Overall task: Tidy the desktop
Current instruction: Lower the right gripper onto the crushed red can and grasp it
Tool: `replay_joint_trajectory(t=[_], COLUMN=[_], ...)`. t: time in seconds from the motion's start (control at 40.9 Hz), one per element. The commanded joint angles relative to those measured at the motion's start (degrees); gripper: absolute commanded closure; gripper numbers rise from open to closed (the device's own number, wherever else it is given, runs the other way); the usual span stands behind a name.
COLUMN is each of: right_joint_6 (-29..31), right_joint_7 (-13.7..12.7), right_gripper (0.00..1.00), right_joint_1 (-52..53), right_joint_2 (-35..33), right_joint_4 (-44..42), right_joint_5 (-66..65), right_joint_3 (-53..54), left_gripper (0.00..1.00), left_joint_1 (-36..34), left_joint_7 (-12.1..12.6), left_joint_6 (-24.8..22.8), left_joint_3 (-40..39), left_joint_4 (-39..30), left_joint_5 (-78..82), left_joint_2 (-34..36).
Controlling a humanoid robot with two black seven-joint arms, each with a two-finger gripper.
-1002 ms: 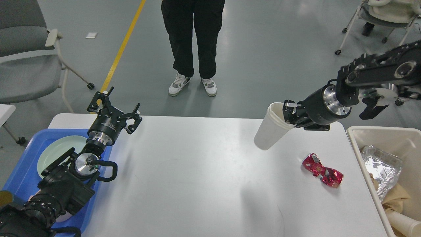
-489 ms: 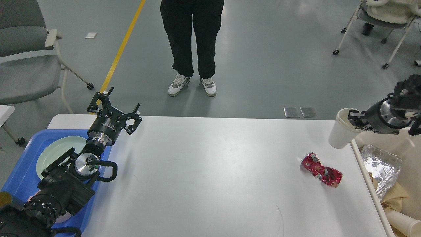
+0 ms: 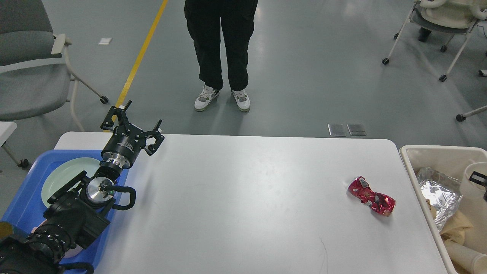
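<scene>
The white desktop (image 3: 247,198) holds a crumpled red wrapper (image 3: 372,201) near its right end. My left gripper (image 3: 135,118) is open and empty above the desktop's back left corner, beside the blue tray (image 3: 23,205). Only a black fingertip of my right gripper (image 3: 480,179) shows at the right edge. It sits on the rim of a white paper cup (image 3: 471,188), which is held over the inside of the beige bin (image 3: 418,182). The rest of the right arm is out of view.
A pale green plate (image 3: 64,173) lies in the blue tray. The bin holds crumpled foil (image 3: 439,194), brown paper and white cups. A person (image 3: 220,57) stands beyond the far edge. A grey chair (image 3: 30,76) is at the back left.
My right gripper carried the white cup from above the desktop's right part to over the bin, mostly leaving the view. The left arm and the red wrapper have not moved.
</scene>
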Motion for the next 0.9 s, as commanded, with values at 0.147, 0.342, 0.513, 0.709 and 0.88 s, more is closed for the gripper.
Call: replay_joint_trajectory(t=[0.147,0.342,0.513,0.709,0.88], right_joint_6=[-1.4,-0.9,1.4,16.4,21.1], right_joint_7=[-0.2,-0.1,-0.1,0.6,0.6], right_gripper=[0.00,0.00,0.00,0.00,0.00], right_joint_1=[-6.8,-4.3,7.8,35.0,52.4], right_joint_2=[1.6,1.8,2.5,-0.4,1.8], right_joint_4=[-6.7,-6.2,2.8,27.8,52.2], right_joint_5=[1.7,1.7,0.8,-2.4,-9.3], right_joint_3=[2.2,3.8,5.0,4.8,5.2], left_gripper=[0.03,0.03,0.03,0.03,0.03], left_joint_1=[0.0,0.0,-0.1,-0.1,0.0], left_joint_7=[0.0,0.0,0.0,0.0,0.0], left_joint_6=[0.0,0.0,0.0,0.0,0.0], left_joint_3=[0.0,0.0,0.0,0.0,0.0], left_joint_4=[0.1,0.0,0.0,0.0,0.0], left_joint_5=[0.0,0.0,0.0,0.0,0.0], left_joint_2=[0.0,0.0,0.0,0.0,0.0])
